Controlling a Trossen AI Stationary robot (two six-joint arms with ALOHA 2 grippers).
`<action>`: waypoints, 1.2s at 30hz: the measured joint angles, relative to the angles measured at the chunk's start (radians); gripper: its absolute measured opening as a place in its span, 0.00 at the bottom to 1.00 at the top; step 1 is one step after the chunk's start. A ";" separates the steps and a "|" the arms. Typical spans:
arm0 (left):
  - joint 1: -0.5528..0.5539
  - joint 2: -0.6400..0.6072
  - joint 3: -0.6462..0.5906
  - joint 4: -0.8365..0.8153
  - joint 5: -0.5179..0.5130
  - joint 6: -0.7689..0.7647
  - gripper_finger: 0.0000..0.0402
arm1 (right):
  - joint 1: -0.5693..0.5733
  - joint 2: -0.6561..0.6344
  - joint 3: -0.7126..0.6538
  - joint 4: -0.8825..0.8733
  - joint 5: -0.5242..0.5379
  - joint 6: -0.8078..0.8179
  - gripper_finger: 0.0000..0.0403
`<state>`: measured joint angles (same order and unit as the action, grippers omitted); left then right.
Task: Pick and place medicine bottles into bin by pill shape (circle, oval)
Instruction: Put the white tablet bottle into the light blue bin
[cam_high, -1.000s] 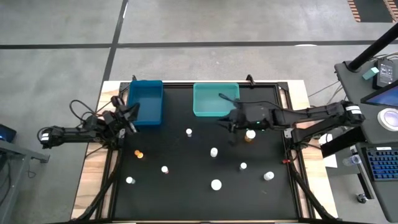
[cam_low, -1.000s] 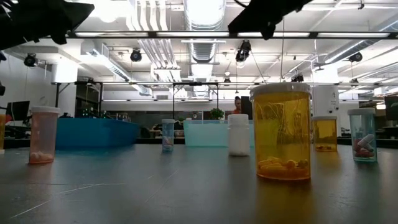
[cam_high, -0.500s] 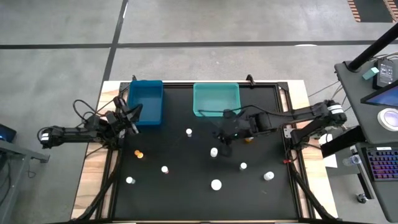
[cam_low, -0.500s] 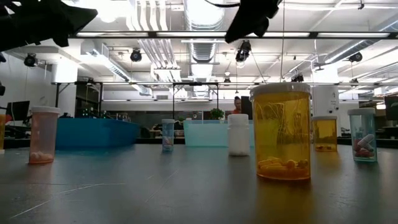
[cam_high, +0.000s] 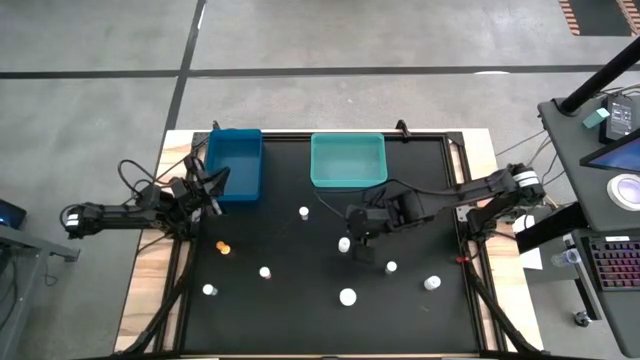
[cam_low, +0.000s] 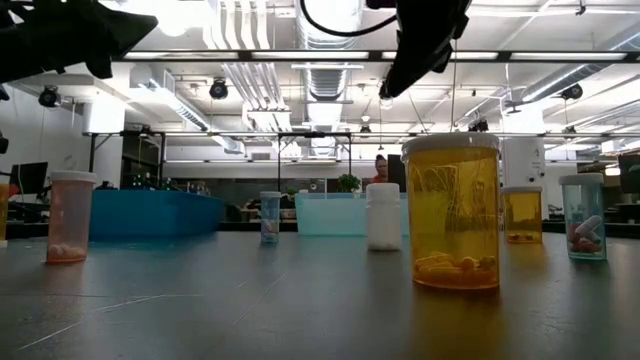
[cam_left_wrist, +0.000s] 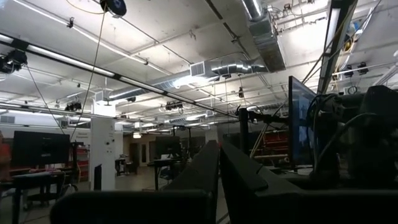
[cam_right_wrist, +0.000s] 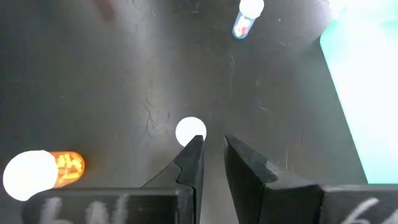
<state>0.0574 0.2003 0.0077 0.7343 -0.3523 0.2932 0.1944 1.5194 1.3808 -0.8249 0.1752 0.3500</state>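
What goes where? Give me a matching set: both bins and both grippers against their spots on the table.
Things:
1. blue bin
2. teal bin
3. left gripper
4. right gripper

Places or states:
A. shut, at the left edge of the mat, beside the blue bin
B. far edge of the mat, the right one of the two bins
C. over mid-mat, right by a white-capped bottle
D. far edge of the mat, the left one of the two bins

Pairs: 1-D, 2-B, 3-A, 4-C
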 joint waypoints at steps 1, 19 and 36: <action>0.000 0.000 0.000 0.002 0.000 0.000 0.00 | 0.000 0.001 0.000 0.000 0.000 0.000 0.13; 0.000 0.000 0.001 0.007 0.003 0.000 0.00 | 0.002 0.067 0.000 0.005 0.004 -0.064 0.49; 0.000 0.002 0.001 0.006 0.003 0.001 0.00 | -0.008 0.228 0.000 0.073 -0.011 -0.165 0.64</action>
<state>0.0570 0.2024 0.0090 0.7400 -0.3492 0.2939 0.1868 1.7471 1.3804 -0.7521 0.1646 0.1852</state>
